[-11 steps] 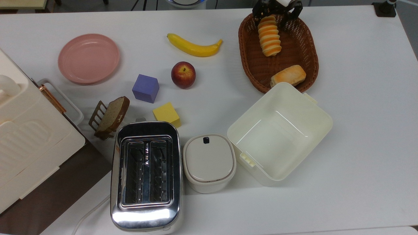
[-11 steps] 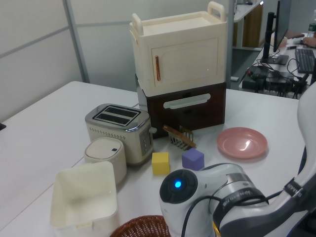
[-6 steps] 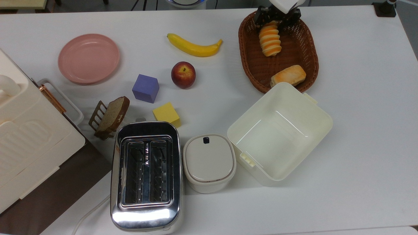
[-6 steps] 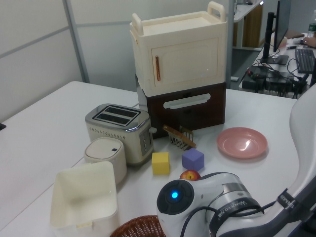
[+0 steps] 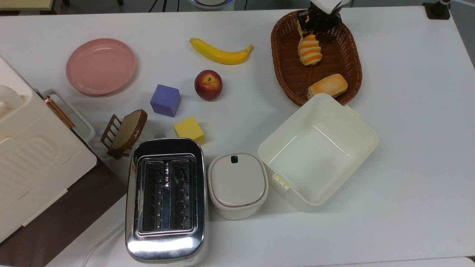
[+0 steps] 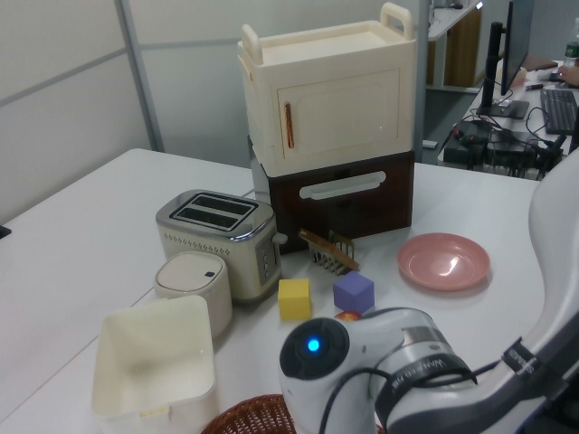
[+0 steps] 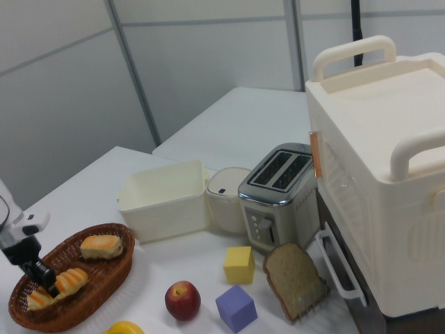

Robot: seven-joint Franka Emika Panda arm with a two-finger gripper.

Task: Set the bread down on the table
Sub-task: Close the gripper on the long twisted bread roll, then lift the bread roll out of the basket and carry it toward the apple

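Come down within the last second at the upper right of the top view: black two-finger gripper (image 5: 314, 26), now clamped across the long orange-and-cream striped bread (image 5: 310, 52), pinching and nudging it. Still inside the brown wicker basket (image 5: 359, 70); lift and carry to the white table (image 5: 408, 148) yet to come.

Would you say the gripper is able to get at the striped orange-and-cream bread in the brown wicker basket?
Probably yes: the gripper is already at the bread's middle inside the basket, with nothing covering it.
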